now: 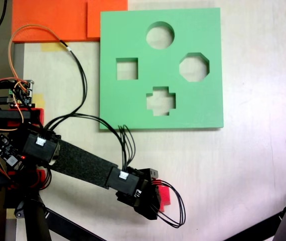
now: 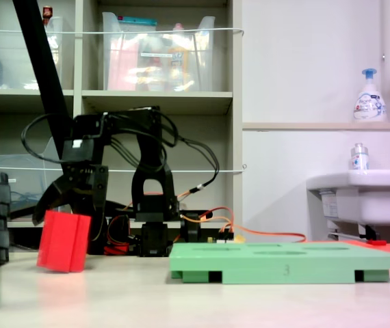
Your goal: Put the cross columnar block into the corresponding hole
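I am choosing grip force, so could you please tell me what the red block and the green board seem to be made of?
The red block looks like matte foam: flat colour, no gloss, soft edges. The green board looks like the same foam, thick and matte, with cleanly cut holes. Both are judged by look only.

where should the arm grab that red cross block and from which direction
Grip the red cross block across its upper part, coming from above. In the second exterior view it stands on the table, slightly tilted, with its tall ribbed sides exposed and the gripper already right over it. From the first exterior view the arm hides most of it, so the fingers' exact contact is unclear.
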You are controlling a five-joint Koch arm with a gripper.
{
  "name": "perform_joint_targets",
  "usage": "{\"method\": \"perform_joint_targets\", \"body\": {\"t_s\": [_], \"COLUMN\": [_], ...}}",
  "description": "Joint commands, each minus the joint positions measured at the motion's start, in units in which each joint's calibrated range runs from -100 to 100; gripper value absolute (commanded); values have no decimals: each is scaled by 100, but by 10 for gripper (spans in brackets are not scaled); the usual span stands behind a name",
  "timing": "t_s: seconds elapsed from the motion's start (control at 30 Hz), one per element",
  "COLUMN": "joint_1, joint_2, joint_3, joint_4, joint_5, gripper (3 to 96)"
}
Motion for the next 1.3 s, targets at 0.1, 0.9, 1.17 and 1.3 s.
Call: {"method": "perform_joint_targets", "body": {"t_s": [0.1,0.9,1.17,1.3], "joint_1": [-88,615,1338,1714], "joint_2": [-946,-2845,-2845,-2803], "joint_3": [33,881,1529,1768], "joint_4": [-129,-1159,-1159,-1159], "joint_5": [-29,1109,1890,2178], "gripper": [348,351,351,351]}}
